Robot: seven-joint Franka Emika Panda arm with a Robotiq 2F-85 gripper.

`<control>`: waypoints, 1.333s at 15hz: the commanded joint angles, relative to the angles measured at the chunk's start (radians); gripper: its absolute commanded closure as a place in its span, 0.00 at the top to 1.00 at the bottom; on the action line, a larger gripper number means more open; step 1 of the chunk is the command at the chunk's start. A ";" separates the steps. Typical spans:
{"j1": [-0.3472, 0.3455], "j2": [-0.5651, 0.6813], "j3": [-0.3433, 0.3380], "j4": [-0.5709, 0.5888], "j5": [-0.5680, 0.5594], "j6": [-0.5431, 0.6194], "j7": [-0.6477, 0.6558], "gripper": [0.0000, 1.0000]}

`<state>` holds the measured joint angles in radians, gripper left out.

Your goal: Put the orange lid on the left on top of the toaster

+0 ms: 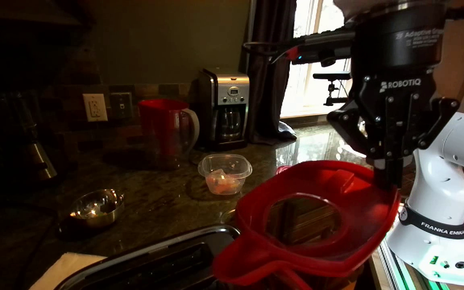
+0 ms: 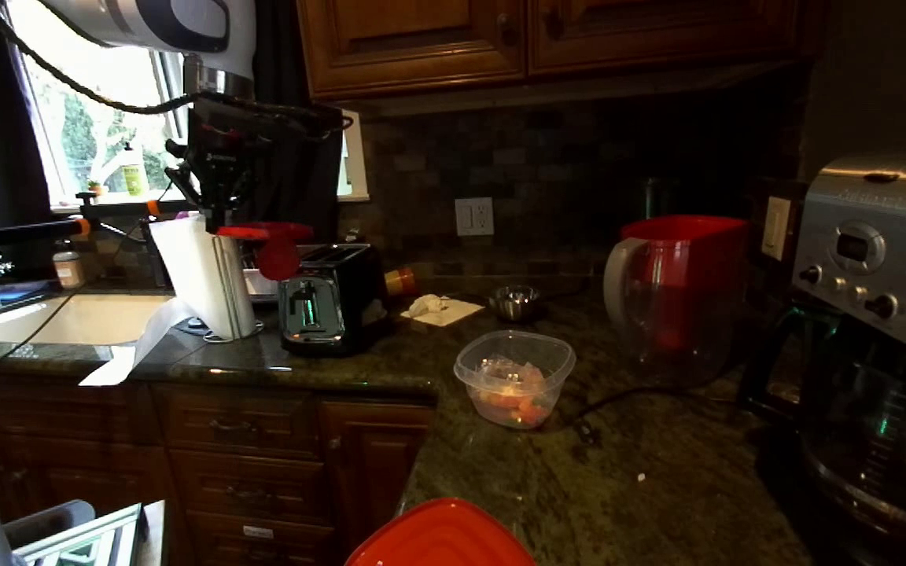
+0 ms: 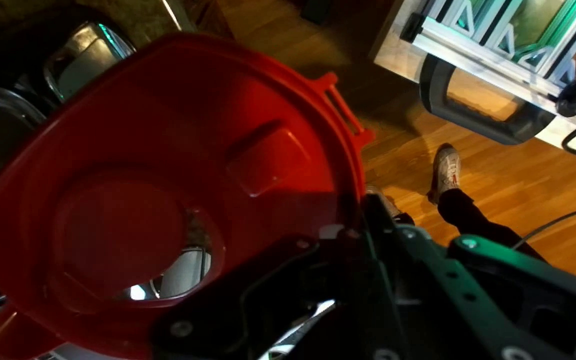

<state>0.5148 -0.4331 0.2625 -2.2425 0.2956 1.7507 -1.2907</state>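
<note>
Red plastic hangs from your end effector (image 1: 388, 182), which is clamped on the rim of a spouted lid (image 1: 316, 181). In an exterior view it sits above and partly left of the toaster (image 2: 327, 299), near the paper towel roll (image 2: 200, 271). Let go there and it could tip off the toaster's end toward the floor (image 3: 558, 190), because you cannot tell how much overlaps its top. Holding only the rim, you risk a swivel if its low tongue (image 2: 278, 261) catches the toaster. Also, a plain orange lid (image 2: 445, 538) shows at the near side, apparently on the surface (image 2: 579, 487); if the task means that one, you carry the wrong lid.
</note>
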 commanded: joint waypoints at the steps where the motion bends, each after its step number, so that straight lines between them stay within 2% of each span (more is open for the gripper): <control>1: -0.012 0.047 0.012 -0.004 0.027 0.108 -0.012 0.02; 9: -0.007 0.163 0.038 0.020 0.031 0.280 -0.001 0.02; 20: -0.035 0.334 0.077 0.111 0.010 0.401 0.061 0.02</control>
<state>0.5047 -0.1464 0.3180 -2.1722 0.3051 2.1285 -1.2664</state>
